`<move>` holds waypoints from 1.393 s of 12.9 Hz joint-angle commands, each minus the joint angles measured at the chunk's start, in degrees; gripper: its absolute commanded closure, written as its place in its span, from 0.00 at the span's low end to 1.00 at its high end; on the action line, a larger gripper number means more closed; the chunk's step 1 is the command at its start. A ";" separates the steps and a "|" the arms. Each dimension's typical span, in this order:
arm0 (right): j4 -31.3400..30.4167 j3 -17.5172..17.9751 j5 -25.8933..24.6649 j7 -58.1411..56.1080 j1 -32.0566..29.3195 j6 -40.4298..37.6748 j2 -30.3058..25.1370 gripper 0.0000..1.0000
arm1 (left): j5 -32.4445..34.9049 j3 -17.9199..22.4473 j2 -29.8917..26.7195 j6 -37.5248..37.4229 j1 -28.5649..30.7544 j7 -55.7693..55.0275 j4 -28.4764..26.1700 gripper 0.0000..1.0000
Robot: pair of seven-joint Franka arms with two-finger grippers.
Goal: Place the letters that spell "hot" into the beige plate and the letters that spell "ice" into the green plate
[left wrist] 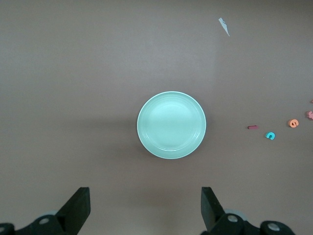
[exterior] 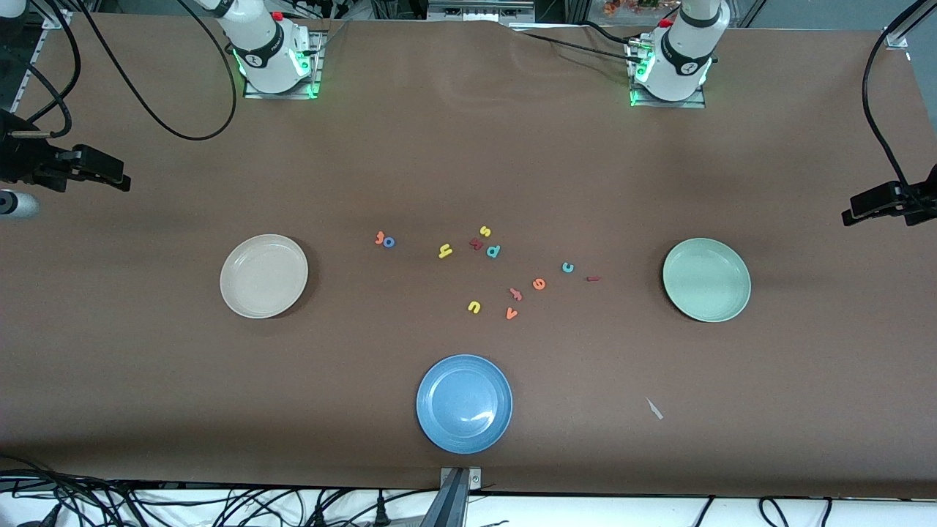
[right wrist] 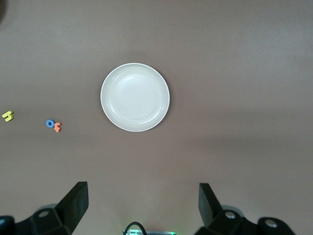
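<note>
Brown counter [exterior: 468,146], nothing moved yet by the look of it: both target plates are bare, so I judge we're at step one, w/ all six letters to go.

Left gripper [left wrist: 145,208] hangs high over the green plate [exterior: 706,279], fingers spread wide, holding nothing. Right gripper [right wrist: 143,205] hangs over the beige plate [exterior: 263,276], same state, wide and bare. Both arms wait.

"hot": orange t [exterior: 380,237] and blue o [exterior: 389,241] touch each other, between the beige plate and the central scatter; yellow h [exterior: 445,251] sits apart from them, toward the left arm's end. "ice": teal c [exterior: 568,267], orange e [exterior: 539,284] and dark red i [exterior: 593,278] lie between the scatter and the green plate, i closest to the plate.

Next move, imo: right arm drops on t or o, but they're touching, so a narrow, careful pinch is needed. Left arm has it easier w/ the i, which stands apart.

Room: plenty of open counter round both plates. Decoys p [exterior: 493,251], s [exterior: 484,231], u [exterior: 473,307], v [exterior: 511,314] crowd the middle; blue plate [exterior: 464,403] sits nearest the camera, well clear. No letter is near an edge.
</note>
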 commanded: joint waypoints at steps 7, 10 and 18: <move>-0.31 0.14 0.85 0.13 -0.28 0.85 -0.49 0.00 | 5.92 -2.13 -1.65 -0.28 0.51 1.56 -0.57 0.01; -0.31 0.14 0.85 0.04 -0.28 0.85 -0.41 0.00 | 5.40 -2.22 -1.65 -0.19 0.69 1.56 -0.48 0.01; -0.57 0.14 0.85 0.22 -0.28 1.02 -0.49 0.00 | 0.12 -2.13 -1.47 0.25 1.92 1.56 -0.30 0.01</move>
